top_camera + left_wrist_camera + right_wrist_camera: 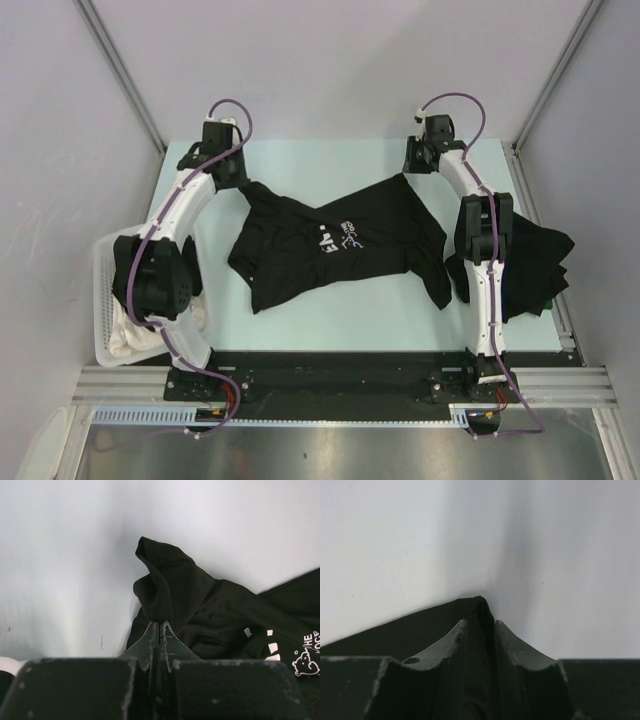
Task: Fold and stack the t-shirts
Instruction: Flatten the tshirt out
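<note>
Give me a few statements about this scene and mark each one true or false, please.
1. The printed t-shirt lies inside the basket. False: it is spread on the table; the basket holds a white cloth.
2. The left gripper has its jaws shut on black fabric. True.
3. The right gripper has nothing between its jaws. False: a corner of black fabric sits between them.
4. A heap of black t-shirts lies beside the right arm. True.
</note>
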Controlling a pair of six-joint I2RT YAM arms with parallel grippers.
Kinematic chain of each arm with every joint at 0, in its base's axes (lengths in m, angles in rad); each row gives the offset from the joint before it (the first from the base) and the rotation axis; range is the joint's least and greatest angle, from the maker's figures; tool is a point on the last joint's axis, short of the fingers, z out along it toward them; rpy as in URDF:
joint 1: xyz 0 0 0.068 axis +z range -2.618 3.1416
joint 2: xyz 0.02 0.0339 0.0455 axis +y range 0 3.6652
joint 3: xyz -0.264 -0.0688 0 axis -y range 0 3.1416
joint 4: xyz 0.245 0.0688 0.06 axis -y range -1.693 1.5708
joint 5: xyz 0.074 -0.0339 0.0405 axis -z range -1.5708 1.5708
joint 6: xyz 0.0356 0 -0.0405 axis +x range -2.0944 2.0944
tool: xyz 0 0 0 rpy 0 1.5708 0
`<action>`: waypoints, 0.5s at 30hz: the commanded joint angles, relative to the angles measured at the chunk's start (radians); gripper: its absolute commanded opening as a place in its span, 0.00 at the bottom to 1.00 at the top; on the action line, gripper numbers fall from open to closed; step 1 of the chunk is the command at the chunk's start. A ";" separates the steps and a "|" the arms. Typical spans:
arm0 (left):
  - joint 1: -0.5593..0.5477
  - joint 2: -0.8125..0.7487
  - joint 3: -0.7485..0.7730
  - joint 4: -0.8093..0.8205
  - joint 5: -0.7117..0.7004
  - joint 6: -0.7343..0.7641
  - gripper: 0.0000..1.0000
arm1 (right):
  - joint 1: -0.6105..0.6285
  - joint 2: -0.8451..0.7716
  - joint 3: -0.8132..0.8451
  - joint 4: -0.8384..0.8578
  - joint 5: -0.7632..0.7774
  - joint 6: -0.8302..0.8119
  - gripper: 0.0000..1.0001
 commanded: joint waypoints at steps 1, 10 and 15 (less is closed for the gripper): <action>-0.003 -0.043 -0.005 0.017 -0.006 -0.008 0.00 | -0.011 0.018 0.045 -0.002 -0.008 -0.017 0.34; -0.011 -0.039 0.020 0.017 0.026 -0.048 0.00 | -0.018 0.037 0.029 0.014 -0.051 0.007 0.34; -0.015 -0.036 0.018 0.006 0.026 -0.055 0.00 | -0.016 0.057 0.036 0.029 -0.094 0.035 0.34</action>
